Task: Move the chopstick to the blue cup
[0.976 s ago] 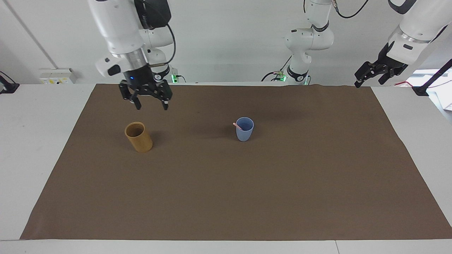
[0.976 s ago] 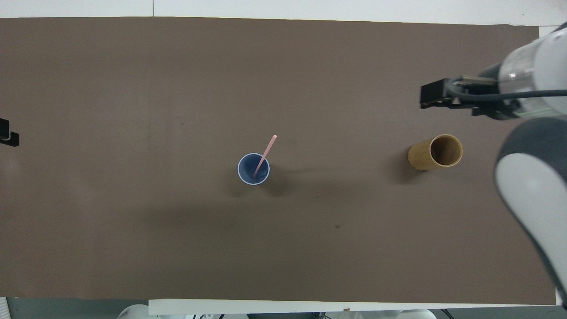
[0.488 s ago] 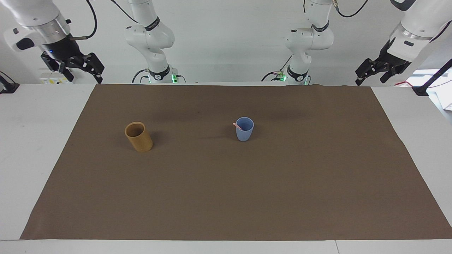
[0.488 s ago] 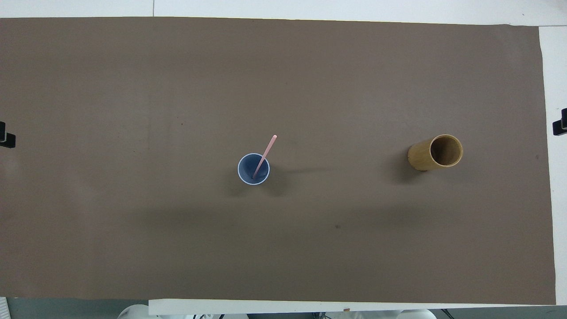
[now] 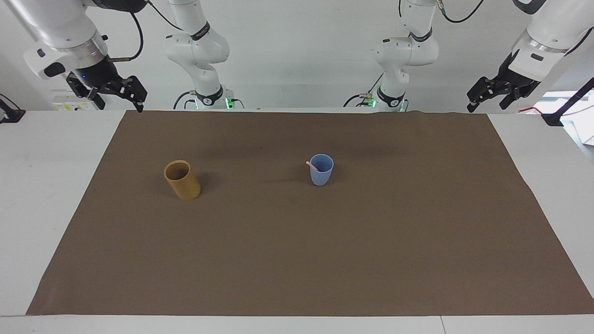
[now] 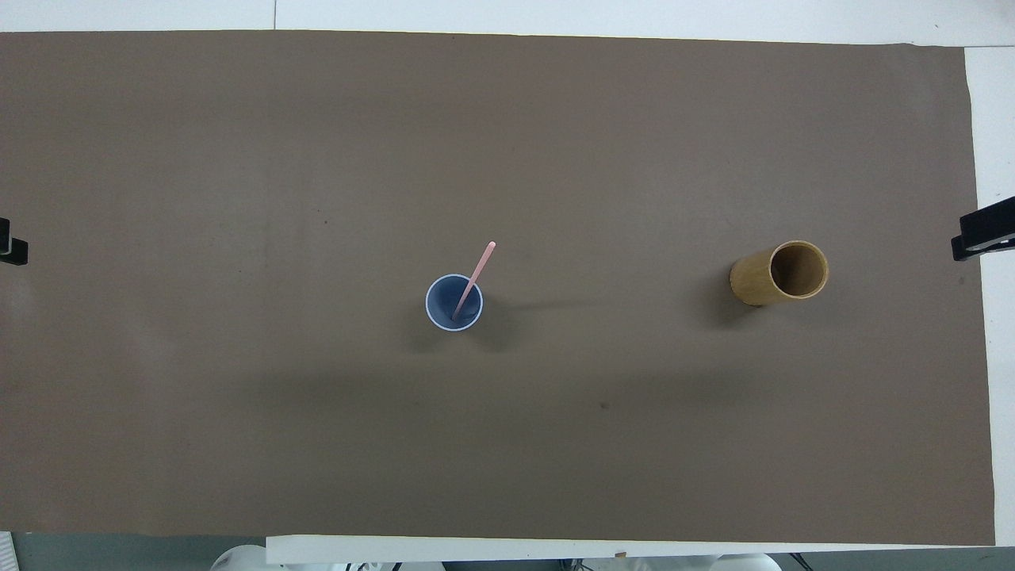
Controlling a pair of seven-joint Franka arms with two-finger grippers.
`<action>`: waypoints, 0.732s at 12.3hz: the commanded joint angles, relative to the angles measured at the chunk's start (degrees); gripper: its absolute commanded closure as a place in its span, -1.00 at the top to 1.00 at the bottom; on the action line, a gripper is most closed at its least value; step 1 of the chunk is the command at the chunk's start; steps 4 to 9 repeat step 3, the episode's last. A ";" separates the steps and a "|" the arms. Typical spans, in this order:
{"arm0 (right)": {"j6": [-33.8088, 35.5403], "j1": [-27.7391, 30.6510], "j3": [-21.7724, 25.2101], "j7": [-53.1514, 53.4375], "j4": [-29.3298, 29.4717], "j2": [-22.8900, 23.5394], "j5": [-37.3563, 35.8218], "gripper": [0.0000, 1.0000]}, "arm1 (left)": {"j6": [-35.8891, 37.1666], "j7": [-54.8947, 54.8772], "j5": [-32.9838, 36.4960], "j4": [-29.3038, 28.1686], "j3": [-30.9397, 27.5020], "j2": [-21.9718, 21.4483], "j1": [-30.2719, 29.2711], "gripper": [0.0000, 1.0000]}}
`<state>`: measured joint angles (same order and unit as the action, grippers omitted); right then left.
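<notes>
A single pink chopstick (image 6: 474, 279) stands tilted in the blue cup (image 5: 321, 170), near the middle of the brown mat (image 5: 297, 260) on the tabletop (image 5: 41, 185). The tan cylindrical cup (image 5: 182, 180) stands toward the right arm's end. Both end effectors hang wide and empty, well apart from the cups: the right end effector (image 5: 118, 95) over its corner, the left end effector (image 5: 487, 96) likewise.

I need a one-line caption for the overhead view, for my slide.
One pink chopstick leans in the blue cup; the tan cup stands toward the right arm's end.
</notes>
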<state>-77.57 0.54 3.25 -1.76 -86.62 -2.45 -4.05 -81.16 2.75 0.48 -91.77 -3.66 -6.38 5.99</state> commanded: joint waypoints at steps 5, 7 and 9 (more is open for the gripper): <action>-0.30 -1.07 1.94 -0.08 -3.47 -2.47 1.77 1.00 | 1.00 -0.47 0.75 0.80 0.32 0.14 -0.19 1.00; -0.30 -1.07 1.94 -0.08 -3.47 -2.47 1.77 1.00 | 1.00 -0.47 0.75 0.80 0.32 0.14 -0.19 1.00; -0.30 -1.07 1.94 -0.08 -3.47 -2.47 1.77 1.00 | 1.00 -0.47 0.75 0.80 0.32 0.14 -0.19 1.00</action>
